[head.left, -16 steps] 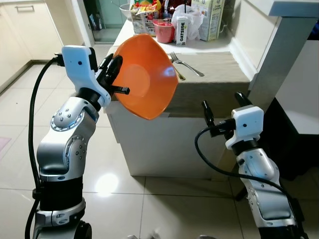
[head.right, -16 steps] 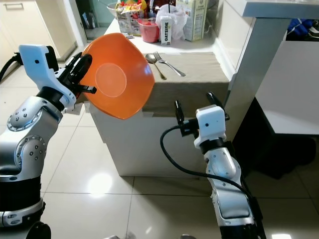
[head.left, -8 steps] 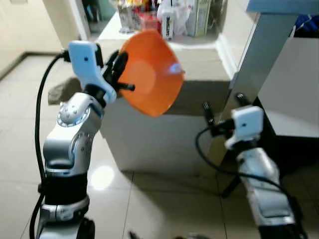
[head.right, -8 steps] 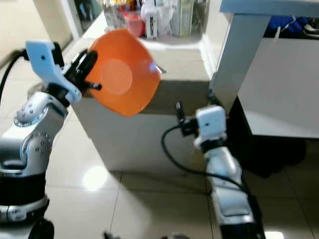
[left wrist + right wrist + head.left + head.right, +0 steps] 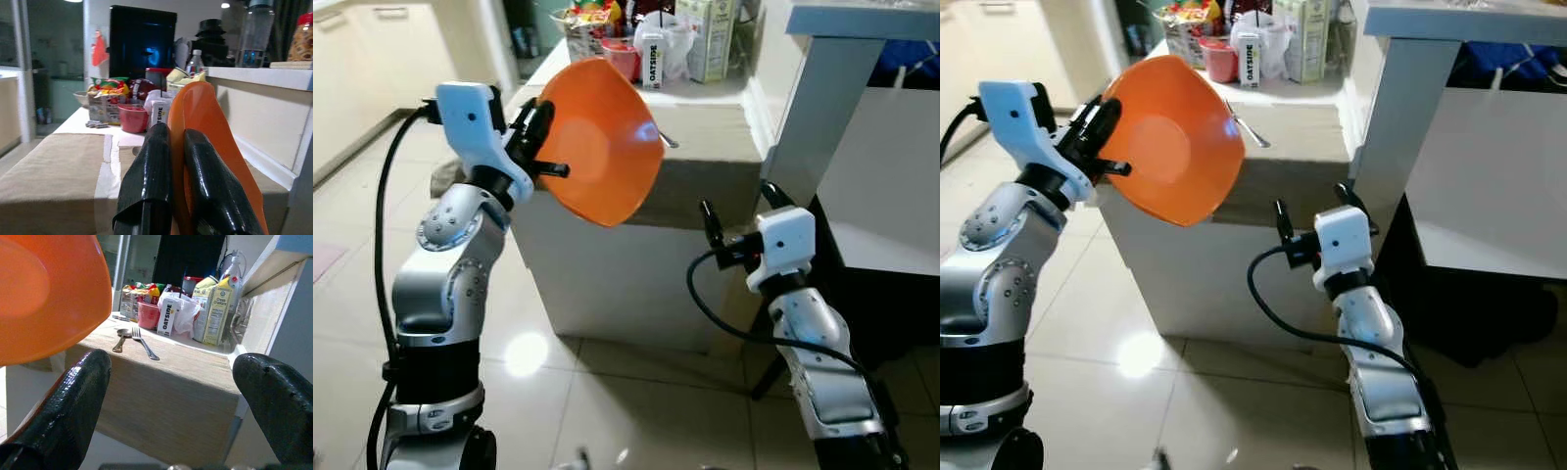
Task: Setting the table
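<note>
My left gripper (image 5: 540,147) is pinching the orange bowl (image 5: 604,142) by its rim, tilted, beside the table (image 5: 705,157). Right gripper (image 5: 736,211) is hanging w/ fingers wide.

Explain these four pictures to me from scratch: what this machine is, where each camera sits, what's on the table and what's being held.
This is a humanoid robot with two silver arms, each ending in a gripper of two black fingers. Two pictures come from cameras in its head, looking down at its arms. The other two come from cameras on its wrists, looking along the fingers. The left gripper is shut on the rim of an orange bowl, held tilted in the air before a table. The right gripper is open, holds nothing, and sits low by the table's front. On the table lie a fork and a spoon; farther back stand a red cup, cartons and snack packets.
</note>
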Motion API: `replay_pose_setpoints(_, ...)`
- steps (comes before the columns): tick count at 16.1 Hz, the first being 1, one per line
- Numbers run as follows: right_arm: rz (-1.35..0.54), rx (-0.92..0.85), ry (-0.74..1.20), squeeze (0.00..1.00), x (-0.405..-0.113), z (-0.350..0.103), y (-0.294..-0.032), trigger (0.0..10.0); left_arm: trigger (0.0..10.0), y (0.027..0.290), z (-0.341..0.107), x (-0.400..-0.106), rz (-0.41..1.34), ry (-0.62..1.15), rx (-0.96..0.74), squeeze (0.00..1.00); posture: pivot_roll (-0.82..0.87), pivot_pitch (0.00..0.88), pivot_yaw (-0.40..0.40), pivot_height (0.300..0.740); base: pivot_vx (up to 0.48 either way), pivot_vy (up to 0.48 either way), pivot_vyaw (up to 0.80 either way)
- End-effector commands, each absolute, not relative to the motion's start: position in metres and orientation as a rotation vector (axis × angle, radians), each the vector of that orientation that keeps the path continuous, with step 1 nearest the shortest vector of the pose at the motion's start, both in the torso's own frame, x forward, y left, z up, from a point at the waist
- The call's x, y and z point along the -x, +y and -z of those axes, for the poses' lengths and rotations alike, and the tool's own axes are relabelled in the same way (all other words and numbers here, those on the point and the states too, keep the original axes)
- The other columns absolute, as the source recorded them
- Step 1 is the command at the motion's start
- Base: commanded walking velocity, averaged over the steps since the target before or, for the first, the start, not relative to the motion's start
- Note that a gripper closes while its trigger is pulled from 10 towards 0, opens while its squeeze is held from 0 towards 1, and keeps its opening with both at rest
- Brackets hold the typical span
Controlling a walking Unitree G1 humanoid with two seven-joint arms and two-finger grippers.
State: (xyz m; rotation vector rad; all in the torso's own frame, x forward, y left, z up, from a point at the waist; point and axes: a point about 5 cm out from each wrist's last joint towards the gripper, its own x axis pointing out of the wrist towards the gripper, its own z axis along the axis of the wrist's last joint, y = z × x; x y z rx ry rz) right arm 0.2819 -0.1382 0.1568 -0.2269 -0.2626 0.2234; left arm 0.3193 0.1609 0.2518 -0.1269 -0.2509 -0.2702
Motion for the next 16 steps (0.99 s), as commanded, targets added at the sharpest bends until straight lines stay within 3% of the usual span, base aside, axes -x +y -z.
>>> replay_pose_setpoints(1,-0.213,0.243,-0.259,0.00,-0.2833,-0.1552,-0.1425,10.0,0.0,0.1548,-0.2625,-0.3180,0.303,-0.307,0.133,1.00,-0.14,0.000,0.067,0.740,0.000,-0.472,0.00)
replay_pose_setpoints(9,-0.201,0.250,-0.272,0.00,-0.2833,-0.1549,-0.1429,10.0,0.0,0.1471,-0.2625,-0.3214,0.343,-0.316,0.114,1.00,-0.15,0.000,0.074,0.740,0.000,-0.461,0.00)
replay_pose_setpoints(16,-0.197,0.250,-0.274,0.00,-0.2849,-0.1539,-0.1413,10.0,0.0,0.1455,-0.2629,-0.3244,0.353,-0.319,0.112,1.00,-0.15,0.000,0.081,0.740,0.000,-0.451,-0.50)
